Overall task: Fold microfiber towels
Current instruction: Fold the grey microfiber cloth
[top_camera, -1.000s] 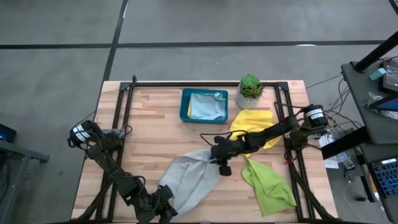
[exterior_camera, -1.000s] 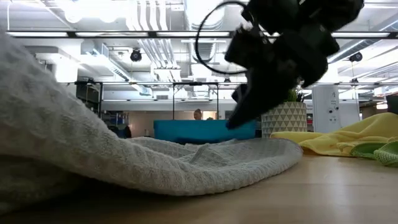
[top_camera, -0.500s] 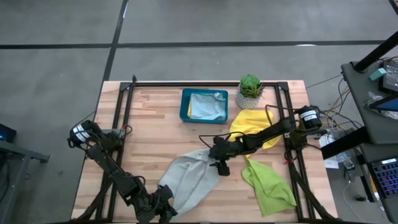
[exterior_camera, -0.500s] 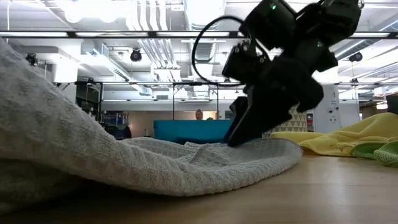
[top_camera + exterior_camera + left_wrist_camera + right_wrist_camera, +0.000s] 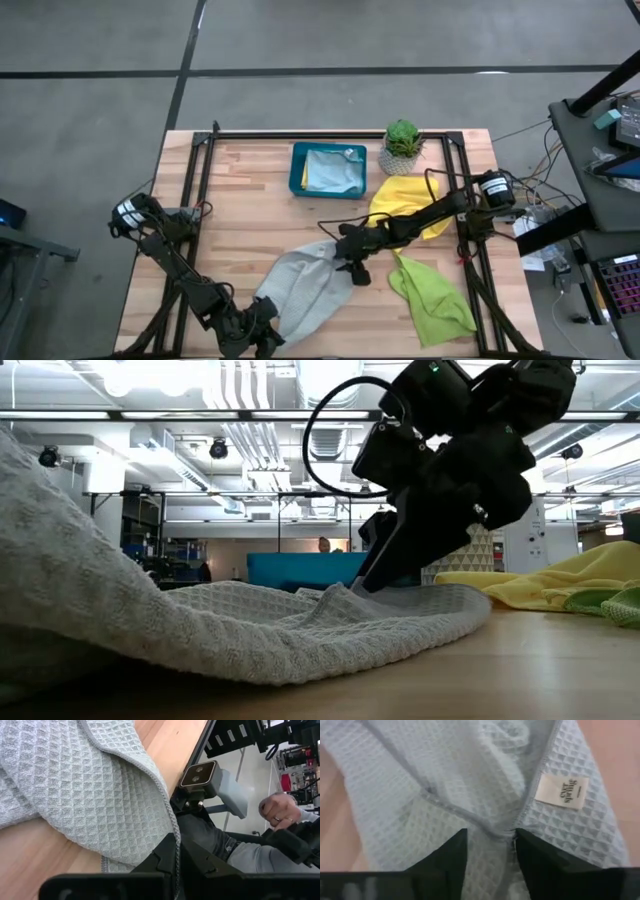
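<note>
The wooden table carries all items, inside a black frame.

Grey towel: lies rumpled from the table's middle toward the near edge, left of centre. Its far corner is bunched up into a small peak. A white label is sewn at one hemmed edge.

Lime green towel: crumpled near the right near corner of the table.

Yellow towel: spread near the right edge, just in front of the potted plant, partly under the right arm.

Teal tray: at the far edge, near its middle, holding a folded light blue towel.

Right gripper: reaches in from the right edge to the table's middle and sits at the grey towel's far corner. Its fingers stand narrowly apart with a fold of the grey cloth between them, not yet pinched, by the label.

Left gripper: at the near edge of the table, on the grey towel's near end. Its fingers are closed, with the towel's hem running down between them.

A person's hand shows beyond the table's near edge.
</note>
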Controlling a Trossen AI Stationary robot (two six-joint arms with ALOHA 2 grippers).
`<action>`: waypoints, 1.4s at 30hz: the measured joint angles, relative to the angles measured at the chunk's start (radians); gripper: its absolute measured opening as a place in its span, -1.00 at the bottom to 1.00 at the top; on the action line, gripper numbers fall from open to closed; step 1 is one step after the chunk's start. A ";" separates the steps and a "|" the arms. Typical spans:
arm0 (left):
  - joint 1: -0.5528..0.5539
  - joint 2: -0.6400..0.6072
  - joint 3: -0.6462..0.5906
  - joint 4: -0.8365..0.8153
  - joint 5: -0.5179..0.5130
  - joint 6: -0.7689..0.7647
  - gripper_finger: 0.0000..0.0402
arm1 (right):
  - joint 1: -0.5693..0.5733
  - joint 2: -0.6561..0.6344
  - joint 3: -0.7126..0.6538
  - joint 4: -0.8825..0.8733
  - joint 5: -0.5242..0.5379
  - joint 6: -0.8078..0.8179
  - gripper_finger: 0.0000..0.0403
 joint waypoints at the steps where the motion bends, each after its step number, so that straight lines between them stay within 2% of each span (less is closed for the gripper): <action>1: 0.000 0.000 0.000 0.000 0.000 0.000 -1.00 | 0.002 0.000 0.000 -0.001 -0.007 0.000 -0.27; 8: 0.000 0.000 0.000 0.000 0.000 0.000 -1.00 | 0.029 0.000 0.000 -0.008 -0.014 -0.019 -0.84; 10: 0.000 0.000 0.000 -0.001 0.000 0.000 -1.00 | 0.031 -0.003 0.000 -0.008 -0.014 -0.024 -0.92; 17: 0.000 0.000 0.000 -0.002 0.000 0.000 -1.00 | 0.031 -0.056 0.000 -0.093 0.089 -0.027 -0.94; 23: 0.004 0.001 -0.012 -0.002 -0.001 -0.001 -1.00 | 0.035 -0.130 0.000 -0.146 0.101 -0.030 -0.94; 32: 0.051 -0.017 -0.014 -0.029 -0.008 0.047 -1.00 | 0.058 -0.292 0.000 -0.140 0.165 -0.151 -0.94; 37: 0.100 -0.090 -0.013 -0.043 0.020 0.123 -1.00 | 0.056 -0.432 0.000 -0.141 0.228 -0.230 -0.95; 42: 0.146 -0.236 -0.011 -0.185 0.020 0.235 -1.00 | 0.057 -0.573 0.000 -0.149 0.313 -0.302 -0.96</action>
